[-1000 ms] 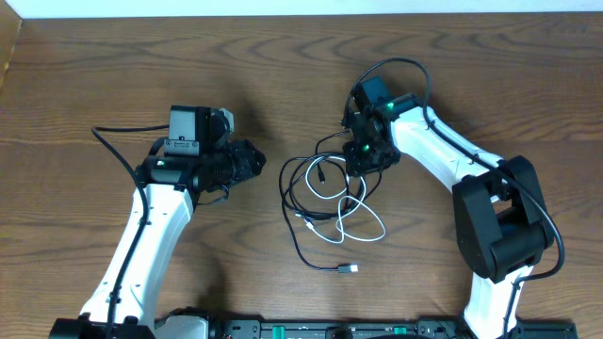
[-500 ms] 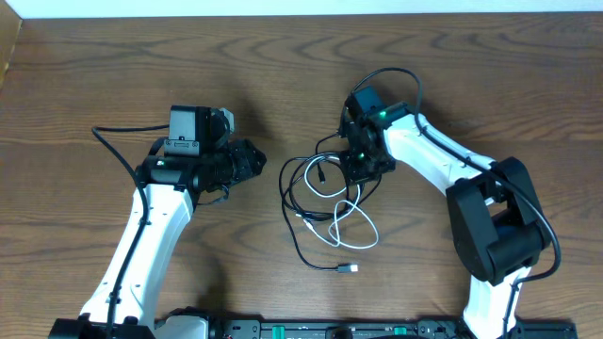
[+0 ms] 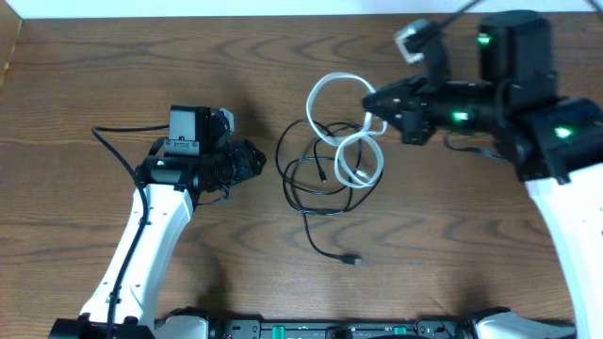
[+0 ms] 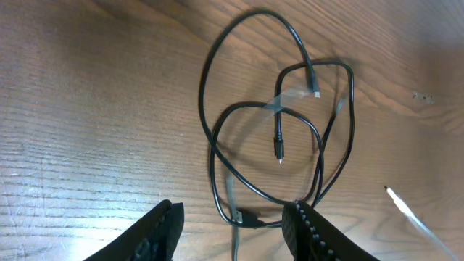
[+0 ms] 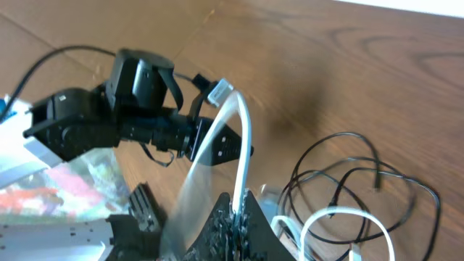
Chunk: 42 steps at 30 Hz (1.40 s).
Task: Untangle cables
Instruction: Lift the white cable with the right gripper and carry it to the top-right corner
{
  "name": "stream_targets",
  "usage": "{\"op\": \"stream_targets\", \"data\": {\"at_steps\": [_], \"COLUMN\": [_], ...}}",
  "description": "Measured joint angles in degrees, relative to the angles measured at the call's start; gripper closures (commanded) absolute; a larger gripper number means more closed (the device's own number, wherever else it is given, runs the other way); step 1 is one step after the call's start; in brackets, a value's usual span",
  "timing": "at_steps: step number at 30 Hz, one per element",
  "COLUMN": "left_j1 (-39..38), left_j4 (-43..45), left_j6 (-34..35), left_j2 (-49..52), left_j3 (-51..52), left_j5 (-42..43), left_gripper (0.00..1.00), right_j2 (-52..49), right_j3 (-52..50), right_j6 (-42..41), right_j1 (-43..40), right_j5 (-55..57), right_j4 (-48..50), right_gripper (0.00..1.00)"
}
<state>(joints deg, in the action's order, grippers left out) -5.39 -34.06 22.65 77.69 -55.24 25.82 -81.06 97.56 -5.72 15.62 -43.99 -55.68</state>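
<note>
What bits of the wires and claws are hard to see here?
- Right wrist view: the right claw has dark fingertips, cut by the bottom edge where they pinch the white cable.
- Overhead: the black cable ends in a plug too small to identify.
- Left wrist view: a pale blur near the right edge may be the white cable.

A brown wood-grain table fills the view — a white strip runs along its far edge, a black rail along the near one.
</note>
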Motion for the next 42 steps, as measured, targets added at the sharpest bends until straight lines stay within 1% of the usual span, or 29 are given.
{"op": "stream_targets", "data": {"at_steps": [2, 4, 7, 11, 14, 18, 19, 21, 24, 27, 29, 33, 39, 40, 41, 42], "left_j1": [0.00, 0.00, 0.00, 0.00, 0.00, 0.00, 0.00, 0.00, 0.00, 0.00, 0.00, 0.00, 0.00, 0.00, 0.00, 0.00], "left_j4": [0.02, -0.02, -0.11, -0.26, -0.59, -1.53, -1.60, -1.60, -1.55, -1.46, -1.51, -1.51, -1.75, -1.73, -1.75, -1.73], "left_j6": [-0.02, 0.00, 0.00, 0.00, 0.00, 0.00, 0.00, 0.00, 0.00, 0.00, 0.00, 0.00, 0.00, 0.00, 0.00, -0.02], "left_j2": [0.00, 0.00, 0.00, 0.00, 0.00, 0.00, 0.00, 0.00, 0.00, 0.00, -0.02, -0.02, -0.02, -0.02, -0.02, -0.02], "left_j3": [0.00, 0.00, 0.00, 0.00, 0.00, 0.00, 0.00, 0.00, 0.00, 0.00, 0.00, 0.00, 0.00, 0.00, 0.00, 0.00], "left_j5": [0.00, 0.00, 0.00, 0.00, 0.02, 0.00, 0.00, 0.02, 0.00, 0.02, 0.02, 0.02, 0.02, 0.00, 0.00, 0.00], "left_gripper": [0.50, 0.51, 0.50, 0.51, 0.50, 0.50, 0.50, 0.50, 0.50, 0.51, 0.50, 0.50, 0.50, 0.50, 0.51, 0.50], "right_j2": [0.94, 1.36, 1.49, 1.36, -0.50, -5.68, -6.84, -10.49, -18.08, -26.93, -32.44, -38.16, -51.47, -55.78, -56.74, -58.40], "right_j3": [0.00, 0.00, 0.00, 0.00, 0.00, 0.02, 0.35, 3.21, 13.99, 29.92, 39.36, 45.00, 45.40, 45.27, 45.18, 45.11], "right_j6": [-1.33, -3.02, -4.59, -5.66, -5.95, -6.84, -6.97, -7.28, -7.13, -6.84, -6.78, -6.75, -6.67, -6.67, -6.67, -6.45], "right_j1": [-2.36, -4.50, -6.47, -9.09, -13.20, -20.68, -22.21, -25.35, -29.68, -33.03, -34.77, -36.96, -39.60, -40.15, -40.28, -40.57], "right_j5": [0.59, 3.58, 9.62, 20.37, 26.18, 28.65, 28.65, 29.07, 29.88, 30.34, 30.36, 30.58, 35.58, 36.59, 36.87, 37.13], "right_j4": [-1.38, -2.95, -3.78, -3.76, -0.59, 8.07, 8.87, 9.57, 7.69, 5.11, 5.66, 8.07, 13.00, 14.01, 14.01, 14.03], "right_gripper": [0.99, 0.99, 0.99, 0.99, 0.99, 0.99, 0.99, 0.99, 0.99, 0.99, 0.99, 0.99, 0.99, 0.94, 0.69, 0.25]}}
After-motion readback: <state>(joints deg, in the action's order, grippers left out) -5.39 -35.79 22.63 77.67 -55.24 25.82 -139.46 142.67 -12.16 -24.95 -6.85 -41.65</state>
